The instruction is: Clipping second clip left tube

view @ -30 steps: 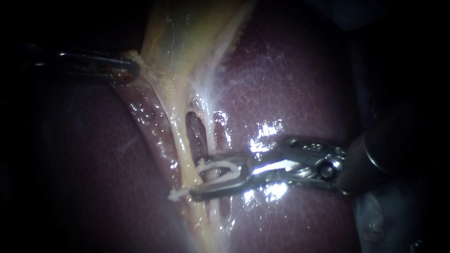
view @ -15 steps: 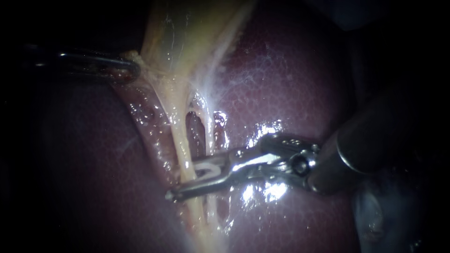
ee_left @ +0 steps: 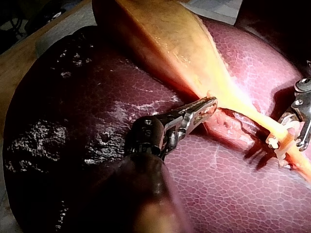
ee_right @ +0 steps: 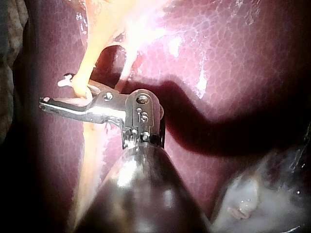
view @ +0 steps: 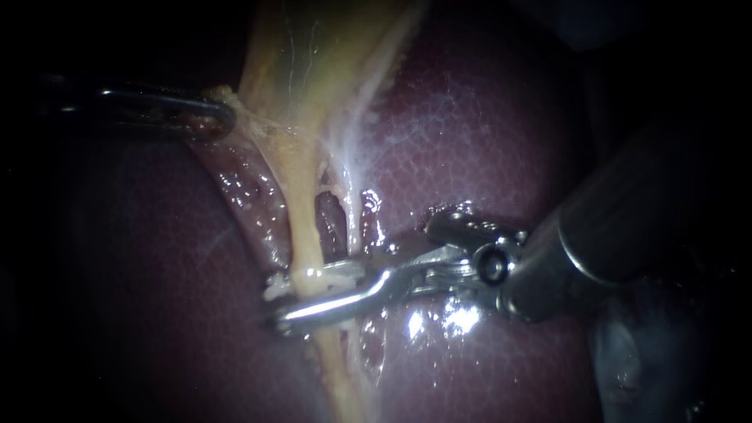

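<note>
Two jaws, right instrument: are clamping the clip around the left tube, lower centre.
Left instrument: jaws are gripping the gallbladder, upper left.
Technique: squeezing squarely, tips past tube.

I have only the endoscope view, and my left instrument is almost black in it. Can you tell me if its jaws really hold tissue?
Observer: Yes. In the left wrist view the left instrument has its jaws shut on the edge of the gallbladder, just where it narrows toward the left tube.
Operator: Thank you. And the clip at my right instrument, are its two ends together?
Observer: It seems not. The left wrist view shows two white ends beside the tube, with a gap between them.
</note>
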